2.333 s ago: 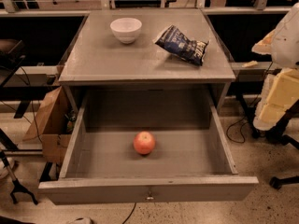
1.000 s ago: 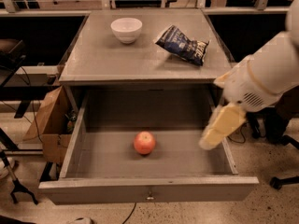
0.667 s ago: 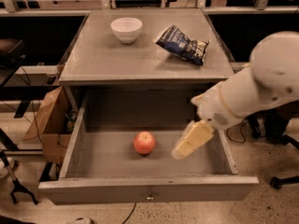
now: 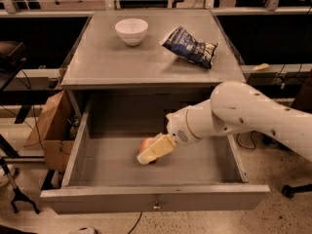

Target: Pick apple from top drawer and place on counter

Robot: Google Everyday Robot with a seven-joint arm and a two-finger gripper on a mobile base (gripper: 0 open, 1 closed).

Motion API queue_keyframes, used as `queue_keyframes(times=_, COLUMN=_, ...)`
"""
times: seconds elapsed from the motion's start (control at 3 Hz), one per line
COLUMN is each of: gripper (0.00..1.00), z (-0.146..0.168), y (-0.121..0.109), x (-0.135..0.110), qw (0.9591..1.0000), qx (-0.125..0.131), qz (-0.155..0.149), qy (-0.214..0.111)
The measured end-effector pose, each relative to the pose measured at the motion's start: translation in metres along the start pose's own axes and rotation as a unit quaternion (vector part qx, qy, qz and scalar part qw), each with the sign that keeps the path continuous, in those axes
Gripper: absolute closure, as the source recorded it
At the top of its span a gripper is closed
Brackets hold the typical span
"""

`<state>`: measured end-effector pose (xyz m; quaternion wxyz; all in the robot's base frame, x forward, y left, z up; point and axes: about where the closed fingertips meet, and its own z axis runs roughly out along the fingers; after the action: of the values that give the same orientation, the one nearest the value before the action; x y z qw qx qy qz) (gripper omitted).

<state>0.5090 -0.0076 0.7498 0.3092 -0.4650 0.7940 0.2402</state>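
- since the earlier frames the white, rounded robot arm (image 4: 243,115) has swung in from the right side and moved leftward across the drawer, so its cream-coloured gripper (image 4: 155,150) now sits at the apple rather than well to its right.
- the small round red-orange apple (image 4: 145,143) has not shifted; it lies on the floor of the wide grey box-shaped top drawer (image 4: 156,198), near the middle and a little left of centre.
- the gripper overlaps the apple's lower right side and hides most of it; only the upper left part shows.
- whether the gripper is spread or closed on the apple cannot be told from this view.
- the drawer is pulled fully out, with a small metal keyhole (image 4: 156,206) at the centre of its front panel.
- on the flat matte grey counter (image 4: 146,62) above stand a white ceramic bowl (image 4: 131,31) at the back left and a crumpled dark blue chip bag (image 4: 190,47) at the back right, well apart.
- a brown cardboard box (image 4: 48,130) stands on the floor left of the cabinet.
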Motion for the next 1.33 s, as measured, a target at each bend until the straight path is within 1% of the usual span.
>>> queue_keyframes(times=0.33, gripper=0.0, z=0.001, y=-0.016, x=-0.011, qw=0.9993, qx=0.03, qz=0.0, qy=-0.022)
queue_keyframes(times=0.67, gripper=0.0, z=0.002, y=-0.016, x=-0.011, qw=0.9993, qx=0.03, qz=-0.001, qy=-0.023)
queue_keyframes(times=1.0, gripper=0.0, z=0.014, y=-0.025, x=-0.008, qw=0.9987, qx=0.033, qz=-0.02, qy=-0.033)
queue_keyframes(times=1.33, gripper=0.0, z=0.036, y=-0.043, x=0.002, qw=0.9965, qx=0.038, qz=-0.058, qy=-0.047)
